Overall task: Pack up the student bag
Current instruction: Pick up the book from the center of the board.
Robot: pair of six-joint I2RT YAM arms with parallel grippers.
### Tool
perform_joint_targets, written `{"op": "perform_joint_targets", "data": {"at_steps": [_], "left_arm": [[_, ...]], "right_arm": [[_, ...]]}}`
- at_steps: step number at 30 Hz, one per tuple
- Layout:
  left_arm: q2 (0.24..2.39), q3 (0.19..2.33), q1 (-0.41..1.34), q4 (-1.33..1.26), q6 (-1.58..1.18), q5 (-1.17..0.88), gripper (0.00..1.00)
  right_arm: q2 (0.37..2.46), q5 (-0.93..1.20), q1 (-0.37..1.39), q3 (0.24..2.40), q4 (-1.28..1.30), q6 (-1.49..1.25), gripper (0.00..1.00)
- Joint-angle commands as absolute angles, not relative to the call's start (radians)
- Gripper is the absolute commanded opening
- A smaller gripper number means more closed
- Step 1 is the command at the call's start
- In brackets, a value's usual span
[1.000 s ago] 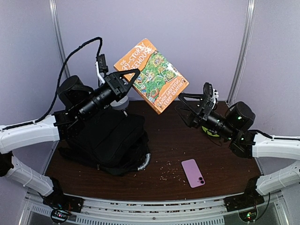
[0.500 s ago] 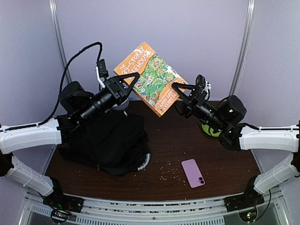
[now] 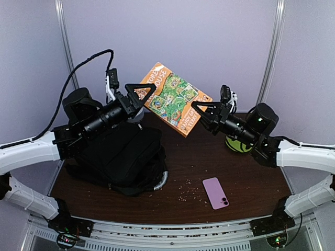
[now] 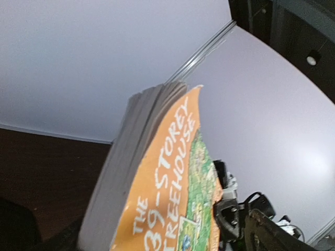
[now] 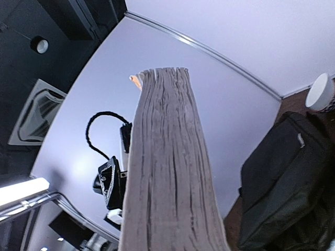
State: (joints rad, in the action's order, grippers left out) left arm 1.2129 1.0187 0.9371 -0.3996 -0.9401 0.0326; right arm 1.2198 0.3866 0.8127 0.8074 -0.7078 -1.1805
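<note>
From the overhead camera I am seeing the book (image 3: 175, 99) hanging tilted in the air between both arms, above the back of the bench (image 3: 251, 178). The right gripper (image 3: 198, 111) is clamping its lower right corner. The left gripper (image 3: 144, 90) is sitting at the opposite corner with its jaws spread, not pinching.

The student bag (image 3: 125, 159) is lying slumped on the left side of the bench, under the left arm. It is soft black fabric in folds, with its curved grey-white handle (image 3: 163, 180) poking out toward the middle. Only this view is giving me the flat pink phone (image 3: 215, 192), rounded at the corners, lying well to the bag's right.

The left wrist camera is adding the glossy orange cover with white lettering, bowing slightly beside a grey block of pages. The right wrist camera is showing mostly that page edge, rough and fibrous, with the bag's matte black side low on the right.
</note>
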Motion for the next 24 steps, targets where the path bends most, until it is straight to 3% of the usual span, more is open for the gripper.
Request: {"op": "perform_joint_targets", "data": {"at_steps": [1,5,8,15,24], "left_arm": [[1.106,1.124,0.942,0.166,-0.708,0.188,0.98],[1.178,1.26,0.95,0.679,-0.584,0.298,0.98],[1.293,1.309,1.008,0.913,-0.566,0.379,0.98],[1.54,1.457,1.168,1.109,-0.54,0.538,0.98],[1.816,1.58,1.223,1.258,-0.559,0.746,0.98]], "right_arm": [[1.005,0.219,0.801,0.784,-0.38,-0.914,0.0],[0.851,0.071,0.791,0.708,-0.141,-0.828,0.0],[0.772,0.016,0.777,0.637,-0.04,-0.83,0.0],[0.655,-0.019,0.763,0.512,0.006,-0.874,0.0],[0.612,-0.02,0.761,0.471,0.009,-0.896,0.0]]}}
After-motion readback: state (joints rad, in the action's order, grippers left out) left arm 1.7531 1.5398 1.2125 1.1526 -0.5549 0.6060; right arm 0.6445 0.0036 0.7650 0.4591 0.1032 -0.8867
